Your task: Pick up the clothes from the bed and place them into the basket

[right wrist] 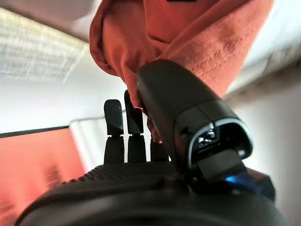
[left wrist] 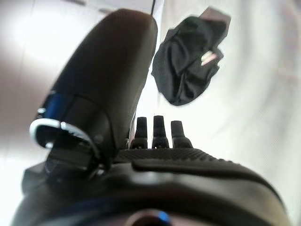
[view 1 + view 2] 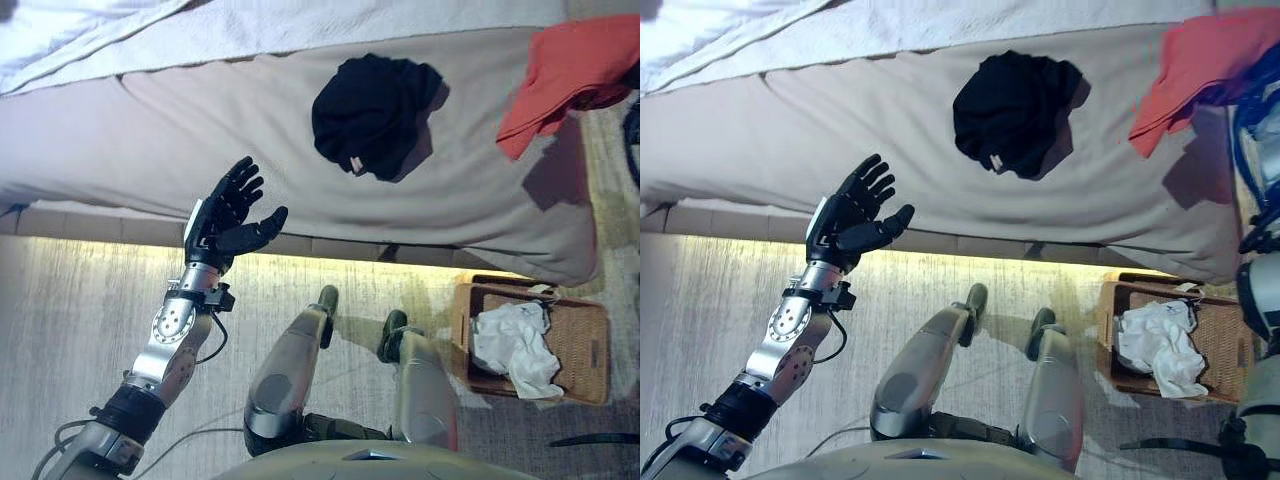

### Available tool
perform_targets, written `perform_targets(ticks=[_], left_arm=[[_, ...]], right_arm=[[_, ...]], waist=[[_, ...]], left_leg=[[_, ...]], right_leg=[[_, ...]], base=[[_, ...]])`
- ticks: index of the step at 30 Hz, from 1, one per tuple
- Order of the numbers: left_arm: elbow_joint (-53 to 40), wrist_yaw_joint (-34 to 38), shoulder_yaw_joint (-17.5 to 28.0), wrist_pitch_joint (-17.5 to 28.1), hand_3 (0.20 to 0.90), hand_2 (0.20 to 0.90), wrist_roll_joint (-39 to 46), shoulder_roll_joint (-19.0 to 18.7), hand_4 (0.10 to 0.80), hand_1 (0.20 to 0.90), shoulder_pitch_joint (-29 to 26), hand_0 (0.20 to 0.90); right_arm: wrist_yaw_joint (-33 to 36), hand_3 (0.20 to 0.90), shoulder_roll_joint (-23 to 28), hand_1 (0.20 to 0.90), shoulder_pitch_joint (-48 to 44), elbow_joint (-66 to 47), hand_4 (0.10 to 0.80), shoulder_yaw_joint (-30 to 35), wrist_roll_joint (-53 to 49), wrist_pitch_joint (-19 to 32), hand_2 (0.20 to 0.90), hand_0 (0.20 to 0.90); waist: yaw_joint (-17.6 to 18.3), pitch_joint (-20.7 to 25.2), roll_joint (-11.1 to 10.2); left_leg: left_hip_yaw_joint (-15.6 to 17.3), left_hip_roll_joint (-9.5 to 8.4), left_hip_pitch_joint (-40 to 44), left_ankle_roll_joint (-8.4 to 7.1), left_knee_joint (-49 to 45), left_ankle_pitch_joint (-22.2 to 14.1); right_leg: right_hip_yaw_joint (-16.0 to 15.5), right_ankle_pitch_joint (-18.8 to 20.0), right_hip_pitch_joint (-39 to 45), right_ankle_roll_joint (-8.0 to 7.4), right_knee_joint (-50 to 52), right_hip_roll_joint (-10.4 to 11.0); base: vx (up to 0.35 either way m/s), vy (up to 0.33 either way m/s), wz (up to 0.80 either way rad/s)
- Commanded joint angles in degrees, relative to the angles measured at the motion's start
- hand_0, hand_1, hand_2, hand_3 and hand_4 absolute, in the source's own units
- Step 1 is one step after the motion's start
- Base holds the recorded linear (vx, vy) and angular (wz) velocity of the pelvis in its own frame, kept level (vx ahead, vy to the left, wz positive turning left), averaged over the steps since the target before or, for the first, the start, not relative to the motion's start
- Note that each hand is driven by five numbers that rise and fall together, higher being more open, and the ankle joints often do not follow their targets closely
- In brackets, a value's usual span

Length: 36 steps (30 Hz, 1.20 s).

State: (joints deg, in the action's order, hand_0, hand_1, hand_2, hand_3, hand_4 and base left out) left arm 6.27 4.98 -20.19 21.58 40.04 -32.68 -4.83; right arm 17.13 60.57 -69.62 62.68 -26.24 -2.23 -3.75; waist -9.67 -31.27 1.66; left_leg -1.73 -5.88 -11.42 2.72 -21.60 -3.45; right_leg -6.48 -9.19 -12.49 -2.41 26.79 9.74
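A black garment (image 3: 372,112) lies bunched in the middle of the beige bed (image 3: 150,140); it also shows in the left wrist view (image 2: 188,61). My left hand (image 3: 232,215) is open, palm facing right, above the bed's front edge, to the left of the black garment and apart from it. An orange garment (image 3: 570,70) hangs lifted over the bed's right end and casts a shadow on the cover. In the right wrist view my right hand (image 1: 136,183) pinches the orange garment (image 1: 188,33) between thumb and fingers.
A wicker basket (image 3: 585,345) stands on the floor by the bed's right corner, with a white cloth (image 3: 515,348) in it. A white blanket (image 3: 90,35) lies along the far side of the bed. Grey carpet (image 3: 80,310) lies in front.
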Motion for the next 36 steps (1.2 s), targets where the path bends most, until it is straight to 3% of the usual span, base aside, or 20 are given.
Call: perform_targets(ticks=[1,5,8,16,27,36], left_arm=[[0.86,0.88,-0.62,2.23,0.900,0.900,-2.43,-0.43,0.800,0.900,1.81,0.900],[3.98,0.87,-0.40,-1.36,0.900,0.900,-1.83,0.99,0.800,0.900,1.70,0.900],[6.48,1.25,-0.53,-1.46,0.900,0.900,-2.81,2.25,0.800,0.900,1.06,0.900],[11.90,0.33,-0.19,-2.45,0.900,0.900,-4.55,4.44,0.800,0.900,-2.32,0.900],[20.14,0.66,0.39,-7.92,0.900,0.900,-9.92,8.48,0.800,0.900,-7.72,0.900],[20.18,0.94,-1.88,-9.24,0.900,0.900,-12.89,10.76,0.800,0.900,-10.83,0.900]], right_arm=[[1.70,0.200,7.81,0.300,3.28,-6.07,0.100,0.16,-2.73,5.28,0.300,0.300],[-0.26,0.200,9.07,0.300,10.41,-8.97,0.100,4.66,-2.12,6.73,0.300,0.300],[-1.60,0.200,9.05,0.300,15.53,-10.70,0.100,7.94,-1.29,7.08,0.300,0.300],[-5.87,0.200,7.14,0.300,31.85,-18.15,0.100,16.67,0.66,3.99,0.300,0.300],[-9.99,0.200,-6.46,0.300,52.79,-27.10,0.100,23.07,5.72,1.70,0.300,0.300],[-10.64,0.200,-11.98,0.300,53.43,-19.26,0.100,21.52,4.70,2.47,0.300,0.300]], waist=[[3.33,15.26,-3.66],[5.78,19.34,-4.50],[7.54,21.29,-4.67],[12.13,23.11,-4.69],[19.39,24.05,-4.01],[21.49,22.51,-2.70]], left_leg=[[1.63,2.60,4.65,-0.71,3.51,-6.46],[2.42,3.53,9.62,-1.23,10.24,-4.00],[2.86,4.36,12.50,-1.57,15.22,-2.34],[5.51,5.72,16.66,-2.48,24.12,0.65],[11.69,7.09,18.91,-2.54,24.83,-0.43],[15.39,7.92,17.94,-2.58,21.04,-2.30]], right_leg=[[-2.21,0.52,6.08,2.08,-7.31,-3.54],[0.48,3.57,10.02,1.07,-14.15,-4.99],[2.78,6.11,11.59,0.14,-18.23,-5.64],[6.62,10.54,13.17,-1.35,-25.08,-6.90],[12.73,12.55,12.80,-1.78,-28.09,-8.91],[14.93,12.69,11.31,-1.63,-27.23,-9.79]], base=[[0.106,-0.003,-0.25],[0.062,0.001,-0.32],[-0.023,-0.004,-0.39],[-0.080,-0.030,-0.33],[-0.043,-0.052,-0.28],[-0.038,-0.044,-0.22]])
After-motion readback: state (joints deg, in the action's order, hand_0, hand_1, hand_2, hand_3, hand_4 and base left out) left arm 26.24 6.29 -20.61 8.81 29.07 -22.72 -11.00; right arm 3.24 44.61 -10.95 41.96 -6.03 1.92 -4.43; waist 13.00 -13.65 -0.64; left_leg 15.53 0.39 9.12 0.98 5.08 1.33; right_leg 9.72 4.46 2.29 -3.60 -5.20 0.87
